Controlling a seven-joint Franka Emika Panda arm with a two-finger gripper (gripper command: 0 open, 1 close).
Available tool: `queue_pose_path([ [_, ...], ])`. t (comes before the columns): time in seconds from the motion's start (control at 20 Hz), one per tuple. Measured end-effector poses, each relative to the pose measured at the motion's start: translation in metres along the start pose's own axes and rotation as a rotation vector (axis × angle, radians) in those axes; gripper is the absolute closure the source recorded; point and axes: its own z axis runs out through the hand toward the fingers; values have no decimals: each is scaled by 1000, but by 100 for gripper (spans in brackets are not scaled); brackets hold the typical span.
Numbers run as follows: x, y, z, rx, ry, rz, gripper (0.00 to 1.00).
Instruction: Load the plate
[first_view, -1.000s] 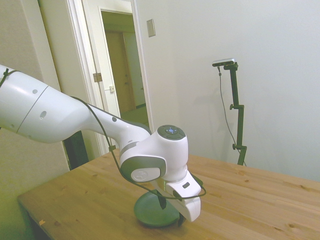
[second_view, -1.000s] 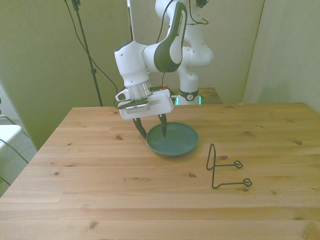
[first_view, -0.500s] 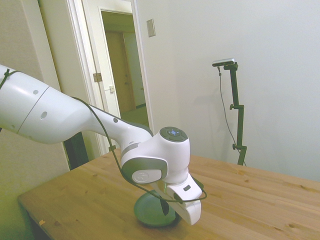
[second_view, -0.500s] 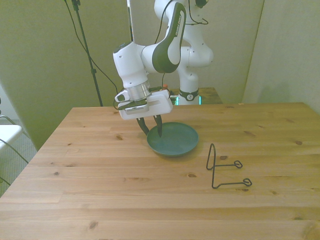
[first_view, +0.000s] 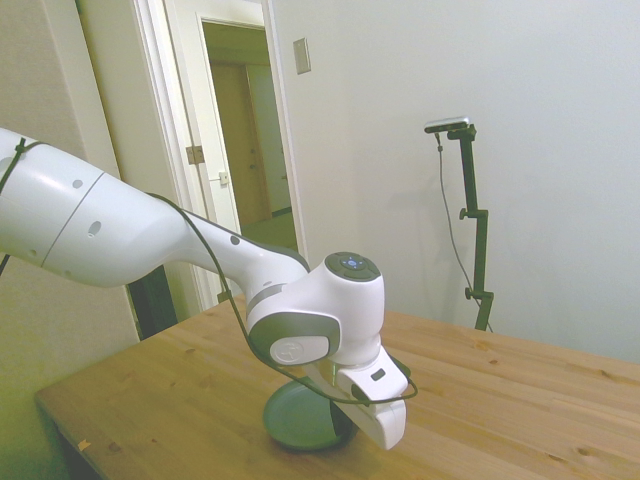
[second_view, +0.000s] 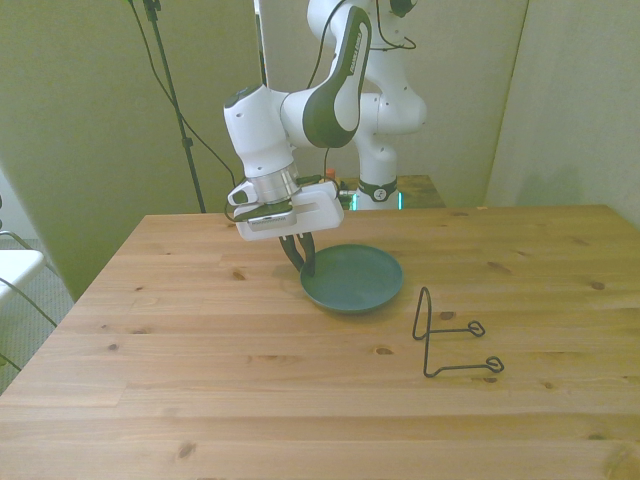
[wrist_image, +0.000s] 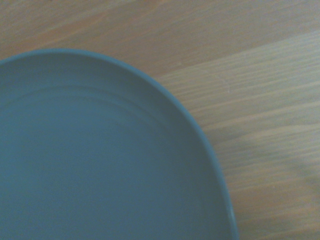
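Plate (second_view: 352, 280) flat on the table (second_view: 200, 400), a little toward the far edge and near mid-width in the front view, well clear of every table edge. Round, shallow, dull teal-green, with a raised rim and a bare inside; in the wrist view (wrist_image: 90, 150), smooth curved rim against pale wood grain, slightly soft in focus. Gripper (second_view: 303, 258) down at the rim on the front view's left, dark fingers (second_view: 309, 262) drawn close together on that rim, one on each side of it as far as can be told; closed on the plate. In the side view (first_view: 340, 425), fingers mostly hidden behind the white wrist and hand, plate (first_view: 295, 420) showing below and partly covered by them. Wire stand (second_view: 450, 335) on the table toward the front view's right and nearer the camera, apart from the plate, with a strip of bare wood between. Wide bare wood on the front view's left and along the near edge. Doorway (first_view: 245, 130) beyond the table in the side view.
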Motion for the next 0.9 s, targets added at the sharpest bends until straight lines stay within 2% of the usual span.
queue_pose_path([
  [0.4,2,-9,-11,-37,-14,29,100],
  [0.9,-12,-37,-62,-34,-21,47,100],
])
